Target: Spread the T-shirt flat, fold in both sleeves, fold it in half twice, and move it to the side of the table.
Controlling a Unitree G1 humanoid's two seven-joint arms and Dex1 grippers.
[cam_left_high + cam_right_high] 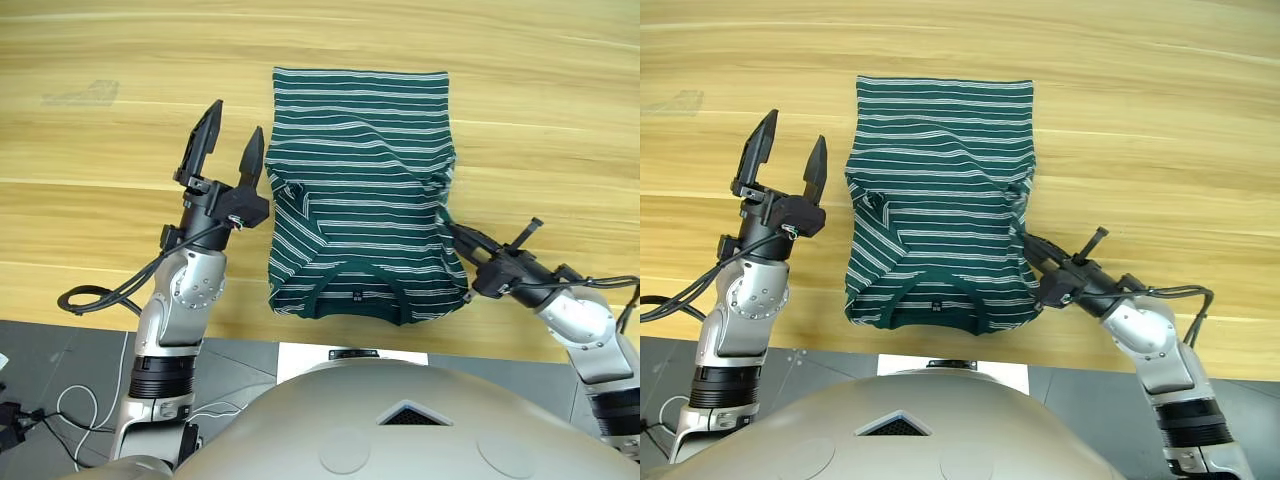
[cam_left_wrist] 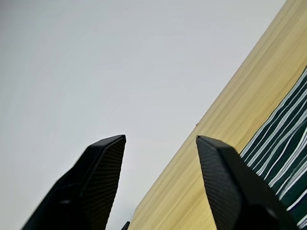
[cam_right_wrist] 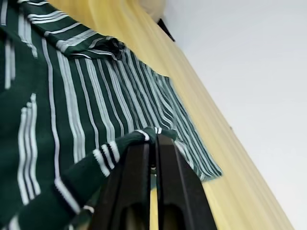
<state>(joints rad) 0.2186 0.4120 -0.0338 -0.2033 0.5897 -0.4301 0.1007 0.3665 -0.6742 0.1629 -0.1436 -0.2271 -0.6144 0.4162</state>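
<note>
Head view: T-shirt (image 1: 360, 190) is lying centre frame on table (image 1: 100, 180), collar toward bottom edge. Right gripper (image 1: 450, 225), right of centre, is pinching shirt's right edge. Left gripper (image 1: 236, 118) is hovering just left of shirt, fingers spread, holding nothing.
Left wrist: jaws apart, cloth beside them.
Right wrist: fingers clamping striped fabric.
Prob. folding right sleeve in: lift low, carry toward centre line, lay edge straight w/o dragging body.
</note>
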